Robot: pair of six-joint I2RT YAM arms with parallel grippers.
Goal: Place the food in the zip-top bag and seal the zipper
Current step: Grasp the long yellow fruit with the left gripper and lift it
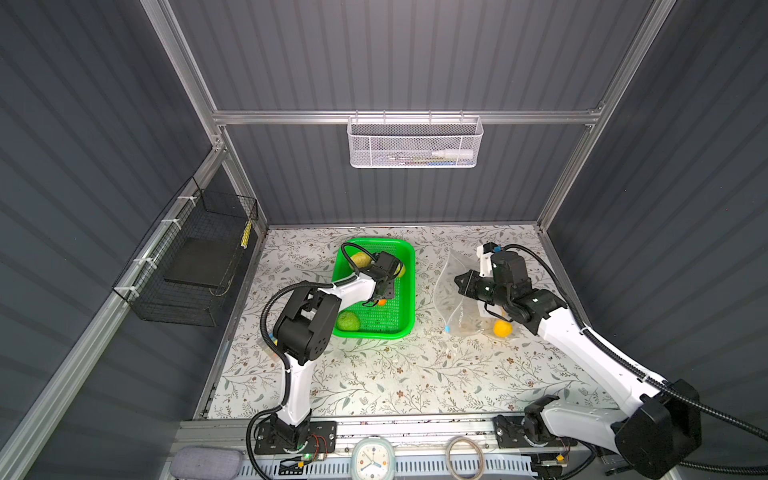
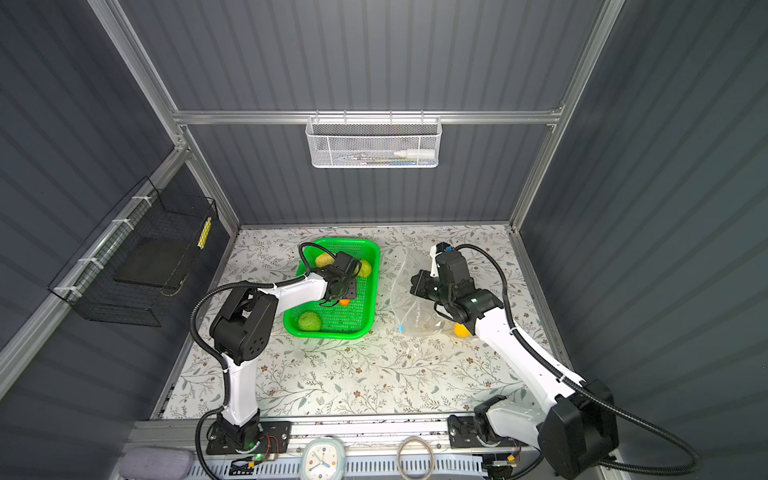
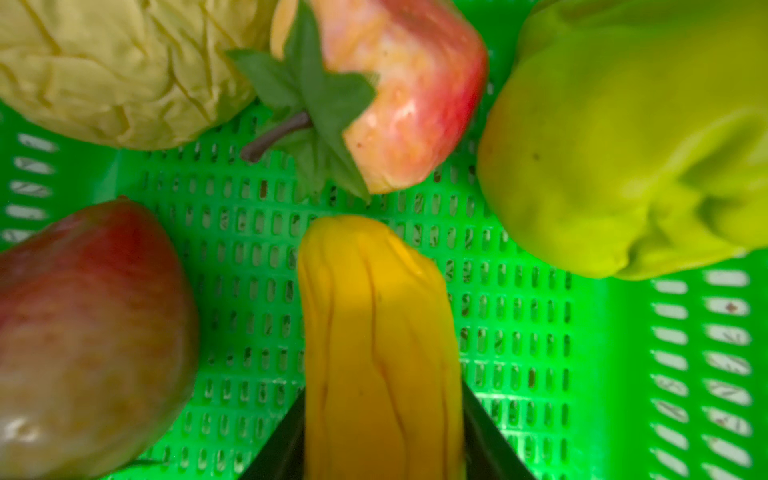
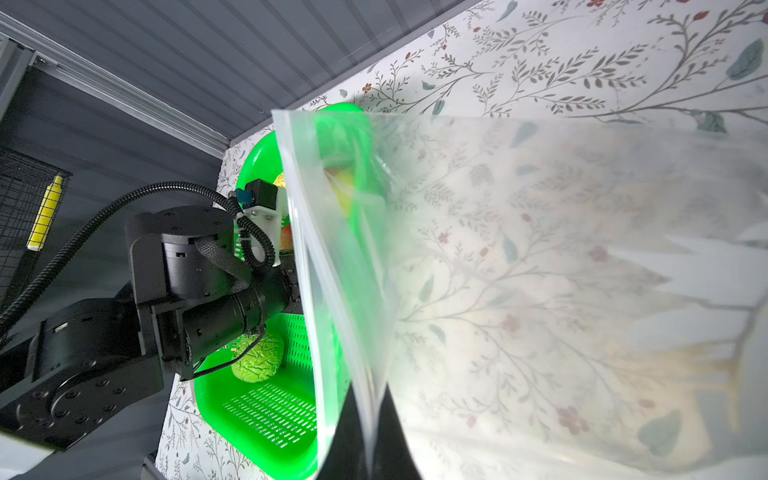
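While the left fingers [image 3: 282, 449] close in on both sides of the long orange piece [image 3: 374, 332], that piece lies on the floor of the green basket [image 3: 540, 353], with a red strawberry [image 3: 407, 104] and a green leafy ball [image 3: 623, 145] close by. The right fingers [image 4: 395, 440] are clenched on the mouth edge of the clear bag [image 4: 540, 249], holding it up over the desk [image 1: 415, 374] just beside the basket; a yellow fruit [image 1: 503, 328] shows through the plastic near the blue slider [image 1: 447, 328].

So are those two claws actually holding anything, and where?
Right gripper pinches the zip-top bag at its mouth edge. Left gripper is still closing on the long orange piece at one end, in the green basket.
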